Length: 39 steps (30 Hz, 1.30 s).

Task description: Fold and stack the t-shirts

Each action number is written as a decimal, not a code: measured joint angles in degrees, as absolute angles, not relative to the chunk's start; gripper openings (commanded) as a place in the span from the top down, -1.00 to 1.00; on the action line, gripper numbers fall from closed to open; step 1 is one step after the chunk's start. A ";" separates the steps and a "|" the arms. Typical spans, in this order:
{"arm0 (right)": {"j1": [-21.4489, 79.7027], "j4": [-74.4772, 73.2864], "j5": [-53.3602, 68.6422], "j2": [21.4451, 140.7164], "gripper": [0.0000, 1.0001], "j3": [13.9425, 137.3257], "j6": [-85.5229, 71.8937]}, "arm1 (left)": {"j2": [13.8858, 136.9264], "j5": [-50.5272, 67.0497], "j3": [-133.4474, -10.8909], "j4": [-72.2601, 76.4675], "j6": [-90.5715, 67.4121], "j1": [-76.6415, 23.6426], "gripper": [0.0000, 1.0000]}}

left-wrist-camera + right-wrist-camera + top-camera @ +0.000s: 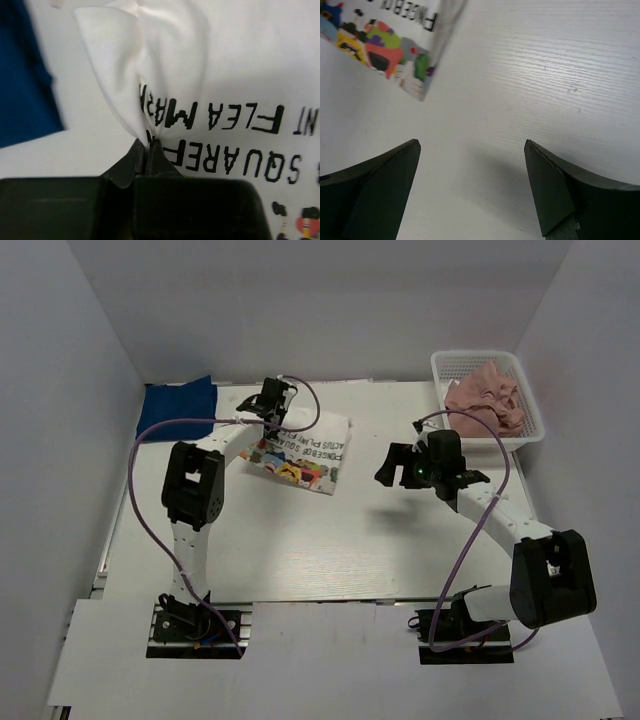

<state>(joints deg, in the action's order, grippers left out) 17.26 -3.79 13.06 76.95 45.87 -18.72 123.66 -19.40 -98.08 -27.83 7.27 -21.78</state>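
Left end effector point(148, 146) clamped on white t-shirt point(310, 450) at its 11 o'clock edge; right end effector point(472, 145), fingers apart, hangs at its 3 o'clock.

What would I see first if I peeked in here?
The white cloth t-shirt with bright cartoon print and black lettering, mid-table, with the jaws of the left arm shut on a fold of it. Then the crumpled dusty-pink cloth t-shirt in the white plastic mesh basket, far right corner, and the royal-blue cloth t-shirt, far left.

White printed t-shirt point(312, 453) folded centrally, blue one point(180, 400) far-left, pink one point(486, 394) far-right.
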 measured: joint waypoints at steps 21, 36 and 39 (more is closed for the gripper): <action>17.21 0.47 6.17 77.60 -0.81 43.35 -17.30 | 120.90 -32.86 -110.98 -15.14 27.33 -7.16 1.00; 17.08 1.48 9.08 81.78 -0.81 45.71 -17.32 | 125.56 -32.12 -121.32 -13.54 23.81 -2.28 1.00; 17.08 1.58 9.43 82.30 -0.81 46.15 -17.37 | 126.34 -32.10 -121.21 -12.80 22.59 -0.30 1.00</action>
